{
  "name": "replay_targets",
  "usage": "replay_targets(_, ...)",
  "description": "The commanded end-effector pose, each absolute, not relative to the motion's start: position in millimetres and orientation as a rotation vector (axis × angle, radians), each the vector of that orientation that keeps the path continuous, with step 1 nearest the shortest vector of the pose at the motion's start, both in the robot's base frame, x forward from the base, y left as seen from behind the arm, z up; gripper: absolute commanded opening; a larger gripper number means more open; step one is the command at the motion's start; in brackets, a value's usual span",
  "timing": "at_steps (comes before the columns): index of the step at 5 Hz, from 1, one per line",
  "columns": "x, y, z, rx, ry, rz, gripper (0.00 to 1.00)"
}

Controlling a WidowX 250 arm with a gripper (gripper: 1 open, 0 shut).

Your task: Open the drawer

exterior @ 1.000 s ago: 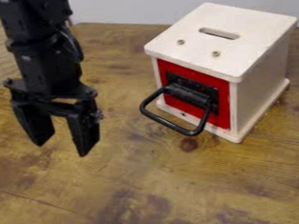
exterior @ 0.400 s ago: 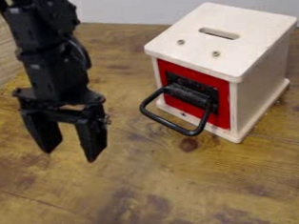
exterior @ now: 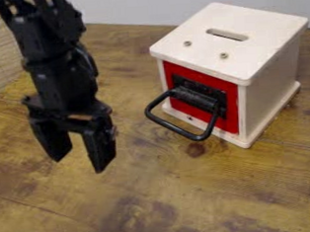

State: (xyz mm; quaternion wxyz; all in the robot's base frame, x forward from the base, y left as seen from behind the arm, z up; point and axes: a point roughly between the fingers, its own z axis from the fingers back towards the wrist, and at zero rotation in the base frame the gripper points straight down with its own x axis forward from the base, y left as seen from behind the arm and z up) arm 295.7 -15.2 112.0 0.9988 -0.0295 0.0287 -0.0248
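The drawer sits at right of centre, set into the front of a cream wooden cube that stands on the wooden table. Its red front faces down-left toward the camera and carries a black rectangular panel in the middle. A large black loop handle hangs from that panel and slopes out and down, its far end low over the table surface just in front of the cube's base. The drawer face looks flush with the cube's front; no gap is visible around it.

The cube's top shows a narrow slot and two small dark screws near the front edge.

The gripper is at left, well apart from the handle, pointing straight down over bare table. Its two black fingers stand spread wide with nothing between them. The black arm rises from it to the upper left corner.
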Motion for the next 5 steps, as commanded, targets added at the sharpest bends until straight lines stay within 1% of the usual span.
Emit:
replay_targets(1, 305, -19, 122.6, -0.073, -0.04, 0.038, 1.0)
replay_targets(2, 306, -27, 120.6, -0.08, -0.057, 0.092, 1.0)
replay_targets(3, 305, -27, 113.5, -0.09, -0.073, 0.158, 1.0)
replay_targets(4, 312, -25, 119.0, -0.109, -0.125, 0.261, 1.0)
replay_targets(5, 316, -25, 118.4, -0.118, -0.133, 0.262, 1.0)
